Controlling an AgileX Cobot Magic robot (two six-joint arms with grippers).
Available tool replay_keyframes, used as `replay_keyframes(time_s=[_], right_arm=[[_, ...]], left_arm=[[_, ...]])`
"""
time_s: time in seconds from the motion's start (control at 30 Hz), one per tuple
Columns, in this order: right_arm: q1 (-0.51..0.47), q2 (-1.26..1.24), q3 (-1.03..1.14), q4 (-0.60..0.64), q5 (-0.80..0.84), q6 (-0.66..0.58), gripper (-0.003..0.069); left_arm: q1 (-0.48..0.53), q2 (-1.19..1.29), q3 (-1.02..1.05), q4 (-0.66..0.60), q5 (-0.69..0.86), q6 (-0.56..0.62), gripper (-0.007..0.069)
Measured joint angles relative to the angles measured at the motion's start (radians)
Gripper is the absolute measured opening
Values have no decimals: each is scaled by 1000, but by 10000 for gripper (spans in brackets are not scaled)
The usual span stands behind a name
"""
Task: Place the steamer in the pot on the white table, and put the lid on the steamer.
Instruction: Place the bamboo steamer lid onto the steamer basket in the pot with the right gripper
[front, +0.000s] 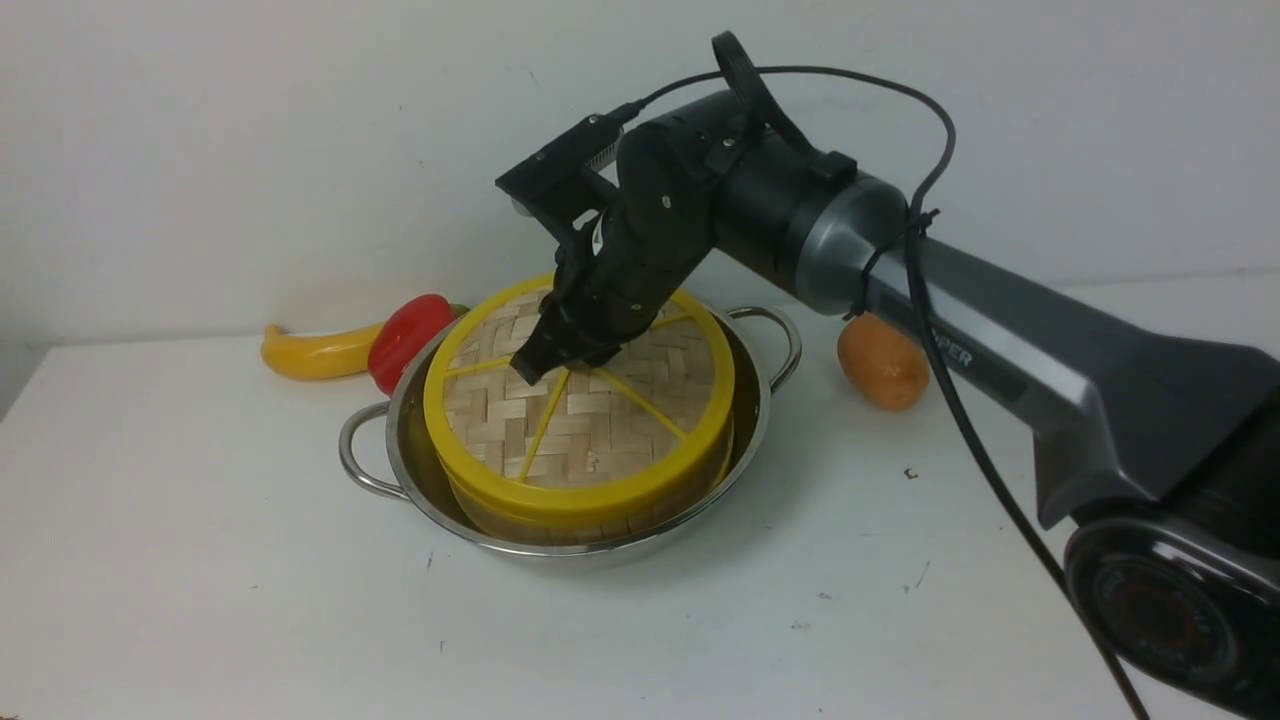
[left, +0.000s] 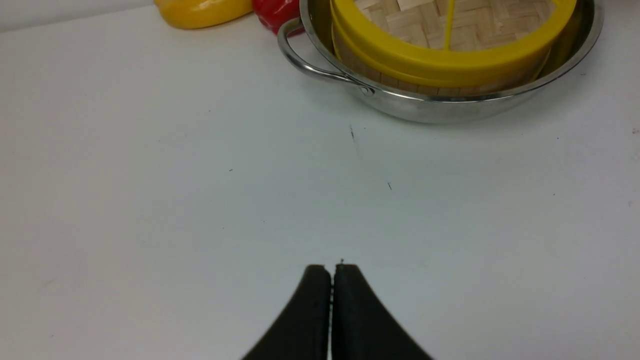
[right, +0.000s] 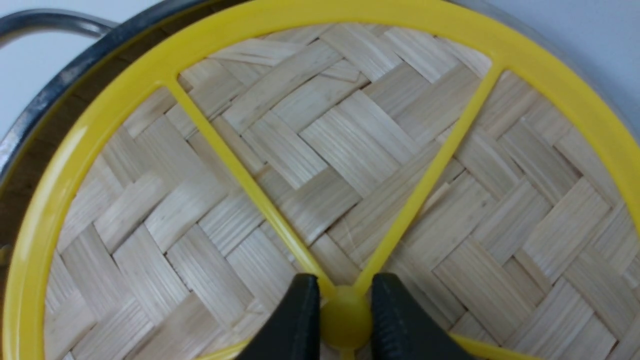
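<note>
The steamer (front: 590, 522) is sitting inside the pot (front: 765, 405), which is standing on the counter (front: 200, 560). The lid (front: 610, 425) is lying on top of the steamer, its yellow rim covering the basket's mouth. I am pinching the lid's hub (right: 345, 320) with my right pincer (front: 560, 370): its two black fingers are pressing on either side of the hub, narrowly parted, where the yellow spokes are meeting. My right arm is reaching in from the right and angling down over the pot. My left pincer (left: 332, 270) is hanging over bare counter, apart from the pot, its jaws closed together and holding nothing. Behind the pot, a red pepper (front: 405, 340) is lying against its far left side. A yellow vegetable (front: 310, 352) is lying just beside the pepper, and an orange vegetable (front: 882, 362) is resting near the right handle.
</note>
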Motion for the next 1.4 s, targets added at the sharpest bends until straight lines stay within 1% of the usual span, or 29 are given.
replay_keyframes(time_s=[1.4], right_arm=[[0, 8, 0, 12, -42, -7, 143]], left_arm=[[0, 0, 0, 0, 0, 0, 0]])
